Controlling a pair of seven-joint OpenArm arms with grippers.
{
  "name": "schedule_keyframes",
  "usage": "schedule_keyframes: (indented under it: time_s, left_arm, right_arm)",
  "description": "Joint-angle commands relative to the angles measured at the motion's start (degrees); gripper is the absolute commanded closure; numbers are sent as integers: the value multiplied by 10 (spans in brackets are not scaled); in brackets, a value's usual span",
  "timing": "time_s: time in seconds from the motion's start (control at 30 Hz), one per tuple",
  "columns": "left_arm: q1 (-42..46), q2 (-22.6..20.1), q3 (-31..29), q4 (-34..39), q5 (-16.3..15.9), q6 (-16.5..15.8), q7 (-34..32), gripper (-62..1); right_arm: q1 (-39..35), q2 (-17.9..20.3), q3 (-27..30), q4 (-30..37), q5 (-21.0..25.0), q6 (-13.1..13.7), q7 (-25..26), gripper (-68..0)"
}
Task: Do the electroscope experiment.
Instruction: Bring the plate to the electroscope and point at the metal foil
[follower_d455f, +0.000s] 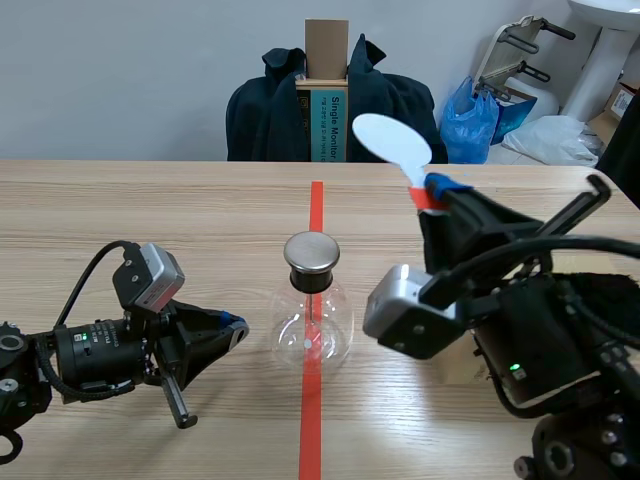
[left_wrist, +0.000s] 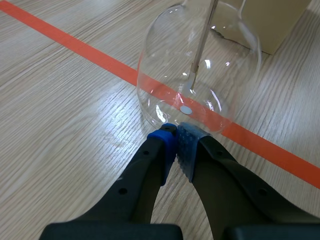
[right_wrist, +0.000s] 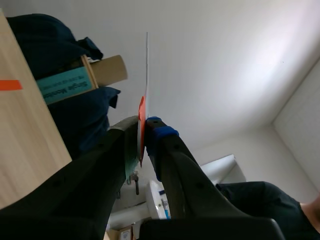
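Electroscope: we see a clear round glass flask (follower_d455f: 312, 325) at lower centre of the scene view, standing on the red tape line. It has a black stopper, a metal cap (follower_d455f: 312, 252) and a thin rod inside.
Left gripper (follower_d455f: 232, 333): fingers closed on nothing, tips just beside the flask's base.
Right gripper (follower_d455f: 432, 192): raised right of centre, clamped on a white paddle (follower_d455f: 392, 140) by its red handle.
Hard to see: we cannot make out any leaves. From the right wrist the paddle shows edge-on.
Around: cardboard box (follower_d455f: 326, 45) and dark jacket (follower_d455f: 260, 115) at top centre, blue bag (follower_d455f: 470, 115) upper right.
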Motion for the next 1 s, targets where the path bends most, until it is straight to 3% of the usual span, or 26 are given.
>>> schedule_keyframes:
  time_s: [0.0,0.27,0.4,0.97]
  left_arm:
    - [-4,1,-5,12,-6,0,-8,-21]
    - [-4,1,-5,12,-6,0,-8,-21]
    - [-4,1,-5,12,-6,0,-8,-21]
    - [-4,1,-5,12,-6,0,-8,-21]
  right_arm:
    - [15,-3,-1,9,-2,-9,5,-8]
    - [14,-12,-11,-49,-43,-10,3,-8]
    - [14,-12,-10,-65,-62,-10,-22,-8]
    - [14,-12,-10,-72,-92,-10,-106,-8]
